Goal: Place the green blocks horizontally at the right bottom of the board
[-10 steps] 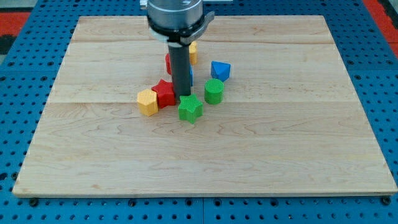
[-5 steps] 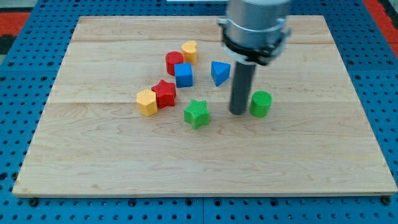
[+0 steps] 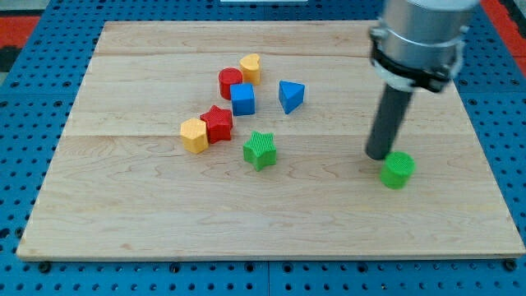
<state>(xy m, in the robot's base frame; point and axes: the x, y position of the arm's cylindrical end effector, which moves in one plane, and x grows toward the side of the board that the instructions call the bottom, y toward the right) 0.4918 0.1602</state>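
A green cylinder block (image 3: 398,169) stands on the wooden board (image 3: 271,214) at the view's right, below the middle. My tip (image 3: 378,155) is down on the board right beside it, on its upper left, touching or almost touching it. A green star block (image 3: 260,150) lies near the board's centre, well to the left of my tip.
A cluster sits at the upper centre-left: a yellow hexagon block (image 3: 195,135), a red star block (image 3: 218,123), a blue cube (image 3: 242,99), a red cylinder block (image 3: 229,82), a yellow heart-like block (image 3: 251,67) and a blue triangle block (image 3: 290,95).
My tip has swept from the cluster to the right and downward, pushing the green cylinder with it. The green star shifted slightly at first, then stayed.
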